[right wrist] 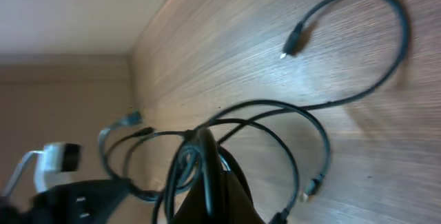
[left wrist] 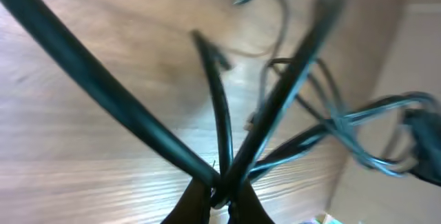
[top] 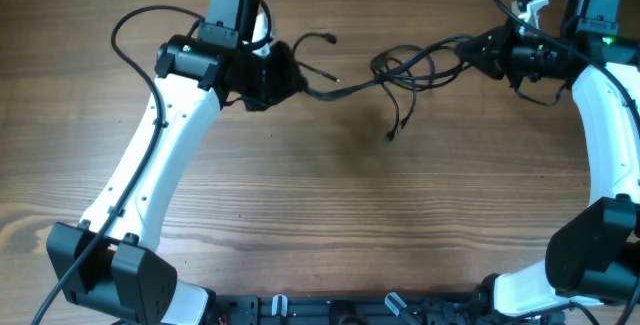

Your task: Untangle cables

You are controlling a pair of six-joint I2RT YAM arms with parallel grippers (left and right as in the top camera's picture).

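The cables [top: 345, 89] hang in a loose tangle near 12 o'clock above the wooden table [top: 320, 205]. The left gripper [top: 290, 77], at 11 o'clock, pinches several strands. The right gripper [top: 472, 50], at 1 o'clock, pinches the loops.

Wood-grain table [top: 300, 215]; black cables [top: 405, 65] across far side, ends trailing.
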